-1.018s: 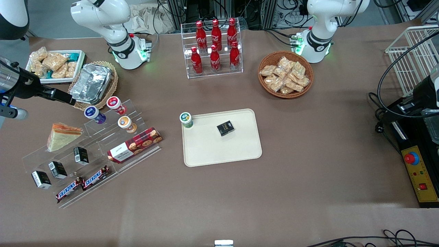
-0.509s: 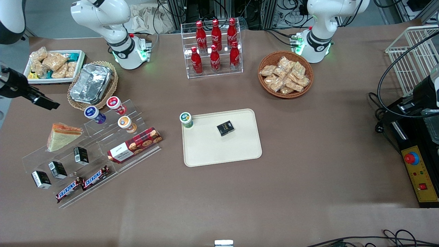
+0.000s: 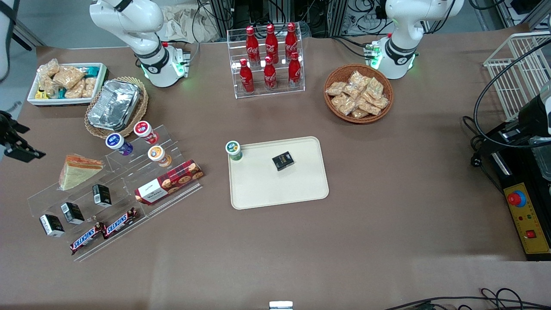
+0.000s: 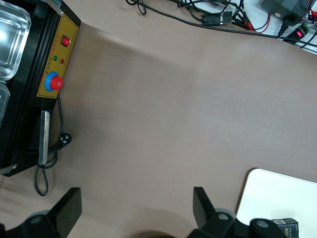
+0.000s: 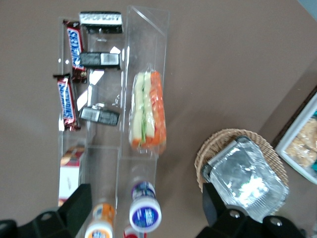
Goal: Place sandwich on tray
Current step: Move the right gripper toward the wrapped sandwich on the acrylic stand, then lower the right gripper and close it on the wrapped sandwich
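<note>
The sandwich (image 3: 78, 171) lies on the top step of a clear acrylic stand (image 3: 112, 189) at the working arm's end of the bench (image 3: 387, 181), well apart from the tray (image 3: 301, 189), which sits near the middle of the bench. In the right wrist view the sandwich (image 5: 147, 112) shows its edge of pale bread with orange and green filling, and the clear stand (image 5: 143, 59) around it is hard to trace except by its glints. The end effector (image 3: 17, 144) is mostly cut off at the edge of the front view, above the bench near the sandwich and touching nothing; in the right wrist view its two dark fingers (image 5: 74, 210) stand wide apart with nothing between them, only their bases showing. On the tray rest a small black box (image 3: 283, 160) and, at one corner, a green-lidded cup (image 3: 233, 150). Two Snickers bars (image 3: 103, 230) lie on the stand's lowest step. A foil container (image 3: 115, 104) sits in a shallow wicker basket (image 3: 144, 103), and the basket's rim is partly hidden under it.
</note>
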`<state>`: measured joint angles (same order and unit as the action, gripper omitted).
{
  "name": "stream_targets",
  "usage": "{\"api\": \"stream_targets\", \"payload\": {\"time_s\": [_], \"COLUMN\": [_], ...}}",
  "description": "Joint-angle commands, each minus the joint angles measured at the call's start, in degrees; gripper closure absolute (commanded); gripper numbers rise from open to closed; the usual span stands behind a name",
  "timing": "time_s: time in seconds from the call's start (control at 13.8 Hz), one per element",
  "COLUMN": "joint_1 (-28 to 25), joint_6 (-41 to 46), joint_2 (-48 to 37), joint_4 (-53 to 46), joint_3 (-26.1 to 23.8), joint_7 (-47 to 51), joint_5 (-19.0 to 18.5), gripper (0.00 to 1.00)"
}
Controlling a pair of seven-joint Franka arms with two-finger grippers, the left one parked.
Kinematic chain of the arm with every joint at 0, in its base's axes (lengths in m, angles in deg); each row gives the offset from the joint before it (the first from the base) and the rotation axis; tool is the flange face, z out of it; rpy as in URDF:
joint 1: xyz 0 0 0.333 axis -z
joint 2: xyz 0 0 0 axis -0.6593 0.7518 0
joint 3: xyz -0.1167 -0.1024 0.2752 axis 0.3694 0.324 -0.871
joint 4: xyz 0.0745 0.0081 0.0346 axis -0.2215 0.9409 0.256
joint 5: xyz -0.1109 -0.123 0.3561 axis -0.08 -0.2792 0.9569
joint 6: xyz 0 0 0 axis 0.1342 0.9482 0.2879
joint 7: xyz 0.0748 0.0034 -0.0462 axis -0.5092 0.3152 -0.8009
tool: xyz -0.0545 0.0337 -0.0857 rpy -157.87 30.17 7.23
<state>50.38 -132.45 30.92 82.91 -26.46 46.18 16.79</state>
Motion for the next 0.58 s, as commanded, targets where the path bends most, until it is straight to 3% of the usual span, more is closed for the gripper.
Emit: {"api": "stream_targets", "payload": {"time_s": [0.0,0.51], "joint_1": [1.4,1.4], "joint_6": [-8.3,-23.9], "joint_2": [-3.4,-6.2], "joint_4": [9.5,24.4], "joint_3": [-0.4,-0.5], "joint_7": [2.4,4.5], "joint_5": [-1.4,-2.4], "gripper": [0.01,0.01]}}
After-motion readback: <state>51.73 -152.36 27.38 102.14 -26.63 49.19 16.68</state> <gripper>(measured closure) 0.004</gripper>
